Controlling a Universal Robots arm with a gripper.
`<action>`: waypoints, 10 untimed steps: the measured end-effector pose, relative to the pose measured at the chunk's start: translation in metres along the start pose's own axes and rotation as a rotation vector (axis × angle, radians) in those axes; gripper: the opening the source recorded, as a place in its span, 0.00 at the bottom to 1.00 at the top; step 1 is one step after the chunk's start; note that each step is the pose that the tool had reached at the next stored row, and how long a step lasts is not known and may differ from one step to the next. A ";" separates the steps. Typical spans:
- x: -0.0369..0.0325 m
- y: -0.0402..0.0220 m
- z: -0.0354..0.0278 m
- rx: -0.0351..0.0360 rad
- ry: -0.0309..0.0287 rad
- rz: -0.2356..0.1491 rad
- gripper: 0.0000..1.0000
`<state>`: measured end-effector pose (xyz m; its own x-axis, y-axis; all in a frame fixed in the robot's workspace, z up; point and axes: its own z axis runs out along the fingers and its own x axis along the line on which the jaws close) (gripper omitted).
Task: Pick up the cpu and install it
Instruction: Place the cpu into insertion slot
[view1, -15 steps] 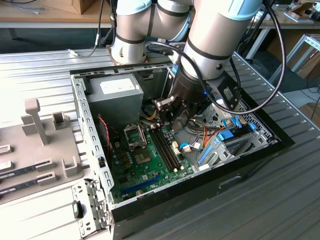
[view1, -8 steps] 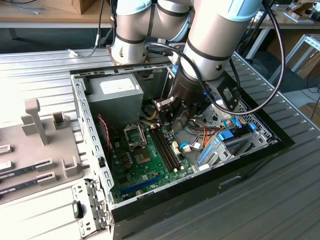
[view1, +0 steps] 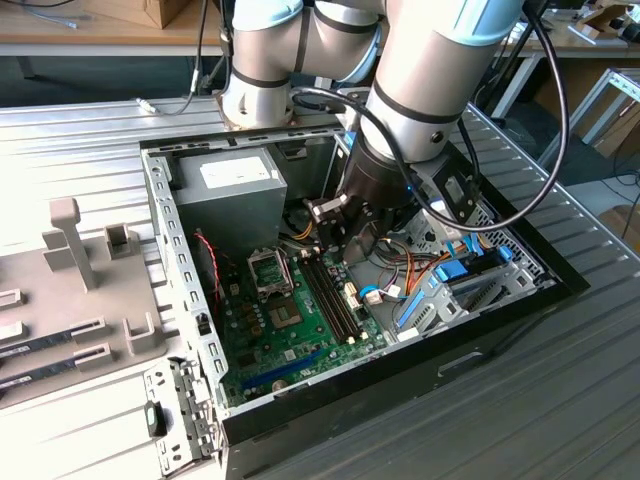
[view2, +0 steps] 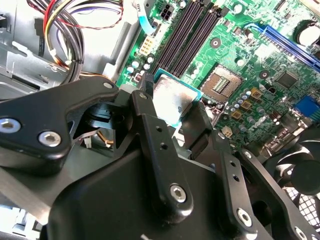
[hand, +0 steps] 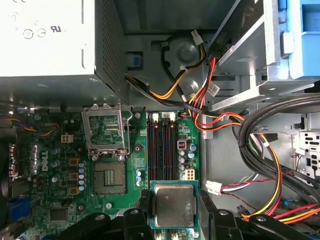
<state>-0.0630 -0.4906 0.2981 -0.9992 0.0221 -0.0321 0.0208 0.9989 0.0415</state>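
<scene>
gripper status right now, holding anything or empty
Gripper: closed on the cpu, held by its edges above the motherboard, not yet in the open socket.

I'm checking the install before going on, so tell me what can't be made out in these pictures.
- Silvery-grey square cpu: its side edges are covered by the black gripper in both wrist views, so the exact contact is hidden.
- Open metal socket frame: socket pins too small to judge in the first wrist view.
- Green motherboard: partly hidden behind the arm in the exterior view.
</scene>
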 end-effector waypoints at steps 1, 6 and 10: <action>0.0000 0.0000 0.0003 0.0000 0.0000 0.000 0.47; 0.0000 -0.0001 0.0013 0.0000 0.0000 0.000 0.47; 0.0002 -0.0001 0.0030 0.0000 0.0000 0.000 0.47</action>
<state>-0.0632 -0.4906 0.2951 -0.9992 0.0222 -0.0321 0.0209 0.9989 0.0415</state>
